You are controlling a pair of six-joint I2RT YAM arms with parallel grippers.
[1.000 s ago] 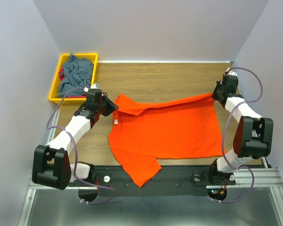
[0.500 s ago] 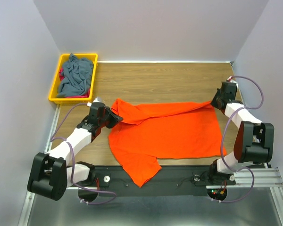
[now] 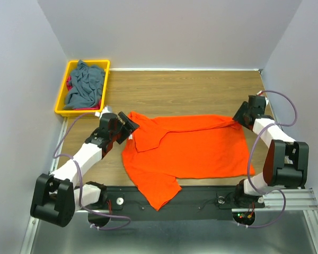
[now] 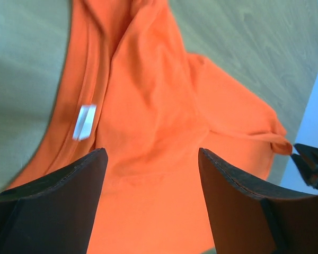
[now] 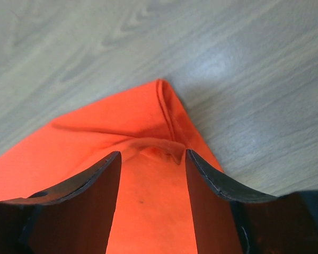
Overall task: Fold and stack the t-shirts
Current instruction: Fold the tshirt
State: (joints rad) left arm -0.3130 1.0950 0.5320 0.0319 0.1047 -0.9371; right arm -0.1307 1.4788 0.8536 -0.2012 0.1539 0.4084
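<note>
The orange t-shirt (image 3: 193,151) lies spread on the wooden table, its far edge folded over onto itself. One sleeve hangs over the near edge. My left gripper (image 3: 129,126) is at the shirt's left corner, open, jaws wide over the cloth (image 4: 148,106) beside the white neck label (image 4: 85,121). My right gripper (image 3: 239,117) is at the right corner, open. The folded corner (image 5: 164,111) lies loose just past its fingertips, and cloth lies between the jaws, ungripped. A grey-blue t-shirt (image 3: 86,84) lies crumpled in the bin over a bit of red cloth (image 3: 69,83).
A yellow bin (image 3: 61,102) stands at the table's back left corner. Bare wooden table (image 3: 185,92) stretches behind the shirt. Walls close in on the left, right and back. The black rail (image 3: 201,198) with the arm bases runs along the near edge.
Both grippers moved toward the near side with the shirt's far edge, then opened and let it go. The edge now lies folded flat on the shirt.
</note>
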